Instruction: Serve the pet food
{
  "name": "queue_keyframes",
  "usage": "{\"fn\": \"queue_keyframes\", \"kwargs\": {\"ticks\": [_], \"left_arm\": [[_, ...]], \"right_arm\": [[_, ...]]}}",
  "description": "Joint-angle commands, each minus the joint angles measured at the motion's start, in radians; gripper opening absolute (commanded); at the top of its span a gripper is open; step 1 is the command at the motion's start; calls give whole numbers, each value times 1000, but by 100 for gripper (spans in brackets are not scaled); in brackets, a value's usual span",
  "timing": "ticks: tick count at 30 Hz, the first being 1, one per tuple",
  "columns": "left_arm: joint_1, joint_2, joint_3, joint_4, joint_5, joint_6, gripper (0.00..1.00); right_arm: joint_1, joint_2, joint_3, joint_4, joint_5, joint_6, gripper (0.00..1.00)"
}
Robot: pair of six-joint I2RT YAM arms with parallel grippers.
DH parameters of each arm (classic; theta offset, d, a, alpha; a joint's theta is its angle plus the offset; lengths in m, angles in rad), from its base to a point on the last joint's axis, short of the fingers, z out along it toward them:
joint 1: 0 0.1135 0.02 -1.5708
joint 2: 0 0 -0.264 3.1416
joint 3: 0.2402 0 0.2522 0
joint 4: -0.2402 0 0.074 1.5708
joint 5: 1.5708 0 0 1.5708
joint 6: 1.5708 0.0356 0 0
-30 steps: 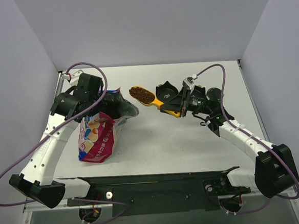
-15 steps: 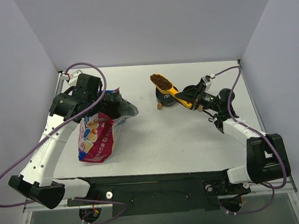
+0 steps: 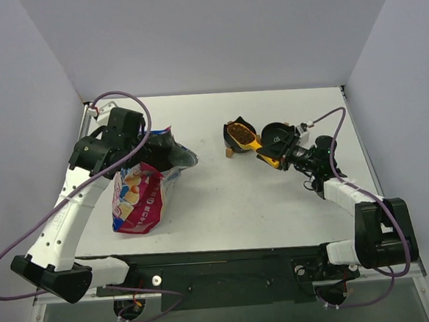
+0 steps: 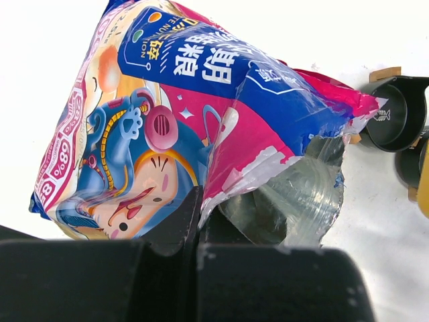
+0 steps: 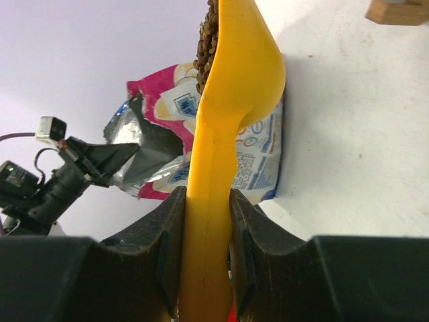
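The pet food bag (image 3: 138, 199) lies at the left with its torn silver mouth (image 3: 171, 155) open; its colourful front fills the left wrist view (image 4: 174, 114). My left gripper (image 3: 148, 145) is shut on the bag's top edge (image 4: 198, 213). My right gripper (image 3: 275, 154) is shut on the handle of the yellow scoop (image 3: 248, 139), with a finger on each side of it (image 5: 205, 235). The scoop (image 5: 231, 87) is held level, its open side up. Brown kibble (image 3: 237, 133) fills its cup (image 5: 208, 40), which is over the left black bowl (image 3: 234, 141).
A second black bowl (image 3: 276, 134) stands just right of the first, beside my right gripper. Both bowls show at the right edge of the left wrist view (image 4: 395, 114). White walls close in the table at the back and sides.
My right gripper has carried the loaded scoop from beside the bag to the right, then lowered it over the left black bowl. The left arm and the bag have stayed still.
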Motion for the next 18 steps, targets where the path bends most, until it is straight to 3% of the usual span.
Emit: {"fn": "queue_keyframes", "kwargs": {"ticks": [1,8,18], "left_arm": [[7,-57,6,122,-3,-5,0],[7,-71,-4,124,-1,-2,0],[7,-82,-14,125,0,-4,0]], "right_arm": [[-10,-34,-17,6,28,-104,0],[-28,41,-34,63,53,-85,0],[-28,81,28,-140,88,-208,0]]}}
